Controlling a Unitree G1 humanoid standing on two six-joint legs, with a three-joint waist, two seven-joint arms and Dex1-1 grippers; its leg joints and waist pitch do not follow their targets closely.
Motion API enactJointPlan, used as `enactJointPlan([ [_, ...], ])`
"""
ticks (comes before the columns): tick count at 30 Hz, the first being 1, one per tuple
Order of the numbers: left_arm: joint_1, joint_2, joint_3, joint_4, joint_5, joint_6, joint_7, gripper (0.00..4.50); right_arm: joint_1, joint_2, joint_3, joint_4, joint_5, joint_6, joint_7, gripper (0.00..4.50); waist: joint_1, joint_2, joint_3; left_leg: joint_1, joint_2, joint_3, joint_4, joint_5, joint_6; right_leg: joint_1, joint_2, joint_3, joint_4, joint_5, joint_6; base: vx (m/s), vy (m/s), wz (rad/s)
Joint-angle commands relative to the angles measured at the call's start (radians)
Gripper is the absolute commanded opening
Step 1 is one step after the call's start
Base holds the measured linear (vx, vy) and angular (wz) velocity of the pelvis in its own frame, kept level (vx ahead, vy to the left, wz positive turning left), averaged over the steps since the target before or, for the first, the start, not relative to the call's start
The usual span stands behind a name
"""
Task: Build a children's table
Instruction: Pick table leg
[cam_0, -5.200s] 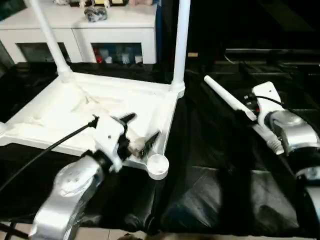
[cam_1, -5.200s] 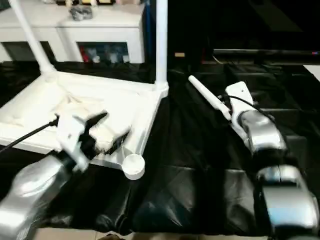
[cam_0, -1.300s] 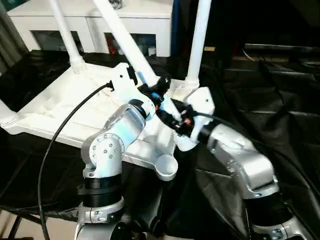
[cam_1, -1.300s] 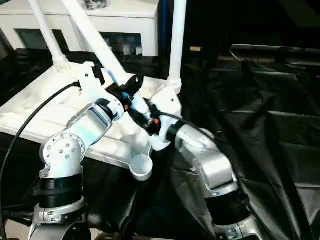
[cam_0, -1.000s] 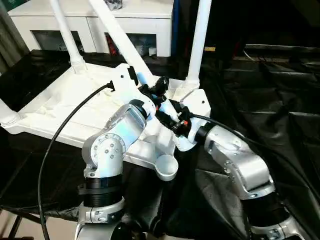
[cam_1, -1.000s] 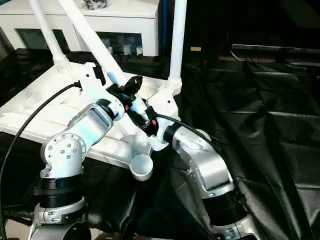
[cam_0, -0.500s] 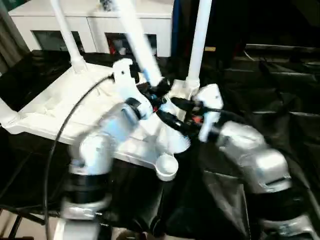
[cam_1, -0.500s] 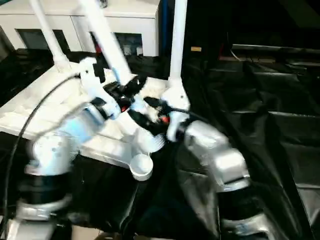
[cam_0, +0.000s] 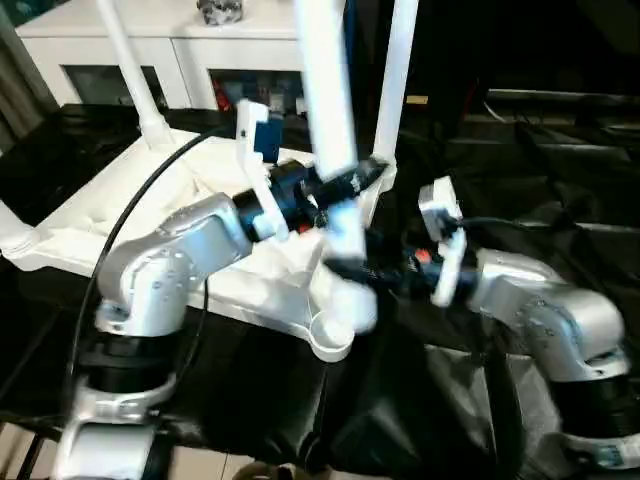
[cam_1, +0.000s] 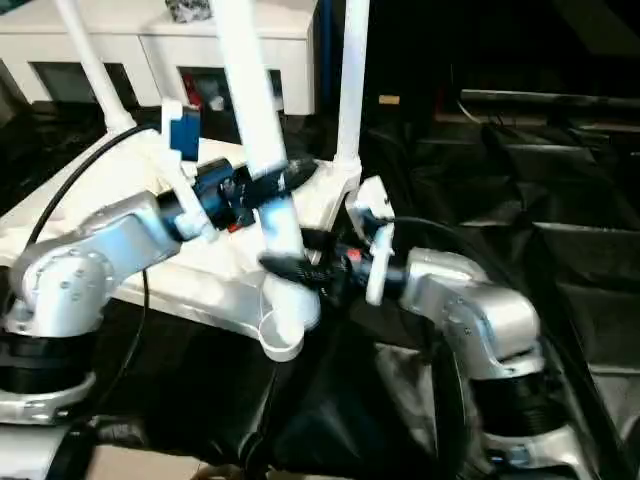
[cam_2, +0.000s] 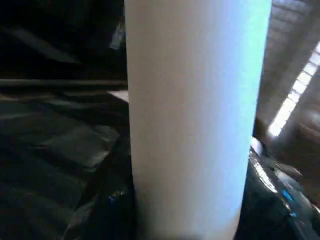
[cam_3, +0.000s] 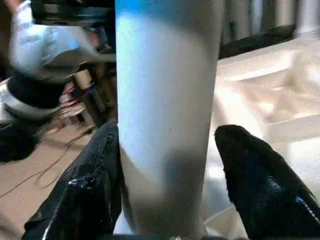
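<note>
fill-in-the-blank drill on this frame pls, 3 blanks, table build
1. Both grippers flank the same white ____, the left gripper higher on it than the right gripper.
2. The tabletop lies with its ribbed underside facing ____.
3. The leg's lower end sits over the ____ corner socket.

Missing: leg; up; near

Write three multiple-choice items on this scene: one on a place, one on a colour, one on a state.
1. Where is the held leg's lower end?
A. On the cabinet
B. Just above the tabletop's near corner socket
C. On the floor
2. What colour is the sheet under the tabletop?
A. Black
B. Red
C. White
3. How is the held leg oriented?
A. Lying flat
B. Upside down in a drawer
C. Nearly upright

Key: B, its end hangs over that socket; A, the sheet is black; C, it rises steeply.
</note>
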Motion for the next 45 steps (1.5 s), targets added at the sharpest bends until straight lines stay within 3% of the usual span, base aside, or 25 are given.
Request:
enactJointPlan([
  [1, -0.025, 0.01, -0.013, -0.022, -0.016, 0.006, -0.041, 1.88, -0.003, -0.007, 0.006, -0.02, 0.013, 0.024, 0.014, 2.76, 0.0, -0.002, -0.068, 0.026, 0.071, -0.037, -0.086, -0.112, 0.008, 0.049, -0.058, 0.04, -0.063, -0.075, -0.269, 0.0, 0.0, 0.0],
  [6, -0.035, 0.017, -0.016, -0.008, -0.02, 0.0, -0.077, 1.88, 0.0, -0.019, 0.025, -0.023, 0.003, 0.05, -0.005, 2.3, -0.002, 0.0, -0.068, 0.029, 0.071, -0.038, -0.09, -0.156, -0.028, 0.049, -0.059, 0.042, -0.067, -0.126, -0.257, 0.0, 0.0, 0.0],
  [11, -0.038, 0.021, -0.02, 0.01, -0.006, -0.018, -0.102, 1.88, 0.002, -0.017, 0.031, -0.032, 0.001, 0.049, -0.016, 1.91, -0.002, 0.0, -0.068, 0.028, 0.07, -0.038, -0.091, -0.152, -0.032, 0.049, -0.057, 0.042, -0.067, -0.115, -0.253, 0.0, 0.0, 0.0],
  [15, -0.04, 0.02, -0.02, 0.019, 0.01, -0.026, -0.099, 1.88, 0.004, -0.004, 0.03, -0.032, -0.003, 0.039, -0.026, 1.87, -0.001, 0.001, -0.07, 0.028, 0.071, -0.039, -0.09, -0.144, -0.031, 0.05, -0.058, 0.041, -0.064, -0.095, -0.259, 0.0, 0.0, 0.0],
  [17, -0.041, 0.02, -0.021, 0.026, 0.027, -0.032, -0.087, 2.44, 0.002, 0.015, 0.017, -0.026, 0.003, 0.026, -0.037, 1.87, -0.002, -0.002, -0.07, 0.027, 0.071, -0.038, -0.09, -0.144, -0.027, 0.049, -0.058, 0.042, -0.065, -0.091, -0.262, 0.0, 0.0, 0.0],
  [20, -0.04, 0.012, -0.007, 0.032, 0.005, -0.006, -0.079, 2.64, -0.002, 0.039, 0.0, -0.019, 0.008, 0.016, -0.063, 1.87, -0.001, -0.001, -0.07, 0.029, 0.071, -0.038, -0.09, -0.147, -0.031, 0.049, -0.06, 0.042, -0.066, -0.109, -0.263, 0.0, 0.0, 0.0],
  [21, -0.038, 0.012, -0.005, 0.029, 0.012, -0.016, -0.075, 2.93, -0.002, 0.045, -0.002, -0.019, 0.002, 0.006, -0.073, 1.87, -0.002, -0.001, -0.069, 0.028, 0.072, -0.039, -0.092, -0.151, -0.034, 0.049, -0.059, 0.041, -0.066, -0.113, -0.26, 0.0, 0.0, 0.0],
  [27, -0.021, -0.017, 0.002, 0.015, 0.122, -0.1, 0.063, 3.28, -0.021, 0.104, -0.016, 0.001, -0.074, -0.041, -0.225, 1.86, -0.005, -0.002, -0.067, 0.028, 0.072, -0.039, -0.095, -0.161, -0.053, 0.048, -0.06, 0.043, -0.07, -0.132, -0.235, 0.0, 0.0, 0.0],
  [28, -0.012, -0.055, 0.018, 0.009, 0.154, -0.128, 0.149, 3.32, -0.025, 0.125, -0.021, 0.0, -0.094, -0.053, -0.269, 1.86, -0.004, -0.002, -0.068, 0.026, 0.073, -0.04, -0.095, -0.163, -0.057, 0.048, -0.06, 0.044, -0.069, -0.135, -0.23, 0.0, 0.0, 0.0],
  [29, -0.003, -0.091, 0.028, 0.0, 0.199, -0.137, 0.259, 3.32, -0.026, 0.144, -0.025, -0.008, -0.108, -0.057, -0.308, 1.86, -0.008, -0.004, -0.067, 0.024, 0.076, -0.04, -0.096, -0.162, -0.059, 0.049, -0.06, 0.045, -0.069, -0.121, -0.233, 0.0, 0.0, 0.0],
  [31, 0.008, -0.115, 0.018, -0.013, 0.253, -0.137, 0.351, 3.32, -0.026, 0.159, -0.029, -0.016, -0.116, -0.058, -0.339, 1.86, -0.005, -0.005, -0.068, 0.023, 0.073, -0.042, -0.093, -0.152, -0.051, 0.052, -0.061, 0.044, -0.071, -0.117, -0.224, 0.0, 0.0, 0.0],
  [36, 0.024, -0.184, 0.043, -0.034, 0.282, -0.136, 0.486, 3.14, -0.025, 0.174, -0.037, -0.029, -0.107, -0.053, -0.365, 1.86, -0.004, -0.004, -0.068, 0.022, 0.072, -0.041, -0.092, -0.146, -0.038, 0.05, -0.058, 0.043, -0.072, -0.103, -0.22, 0.0, 0.0, 0.0],
  [40, 0.024, -0.207, 0.056, -0.03, 0.29, -0.149, 0.519, 2.75, -0.024, 0.171, -0.035, -0.036, -0.104, -0.046, -0.364, 1.86, -0.002, -0.008, -0.066, 0.021, 0.071, -0.042, -0.093, -0.154, -0.03, 0.05, -0.057, 0.042, -0.077, -0.137, -0.21, 0.0, 0.0, 0.0],
  [44, 0.022, -0.21, 0.059, -0.031, 0.281, -0.137, 0.518, 2.44, -0.026, 0.162, -0.03, -0.041, -0.1, -0.034, -0.354, 1.86, -0.003, -0.007, -0.066, 0.023, 0.07, -0.042, -0.093, -0.161, -0.032, 0.047, -0.057, 0.043, -0.079, -0.157, -0.201, 0.0, 0.0, 0.0],
  [45, 0.022, -0.21, 0.056, -0.033, 0.278, -0.132, 0.518, 2.33, -0.028, 0.158, -0.03, -0.045, -0.095, -0.028, -0.35, 1.86, -0.002, -0.002, -0.066, 0.022, 0.07, -0.043, -0.094, -0.158, -0.034, 0.047, -0.057, 0.042, -0.078, -0.149, -0.201, 0.0, 0.0, 0.0],
])
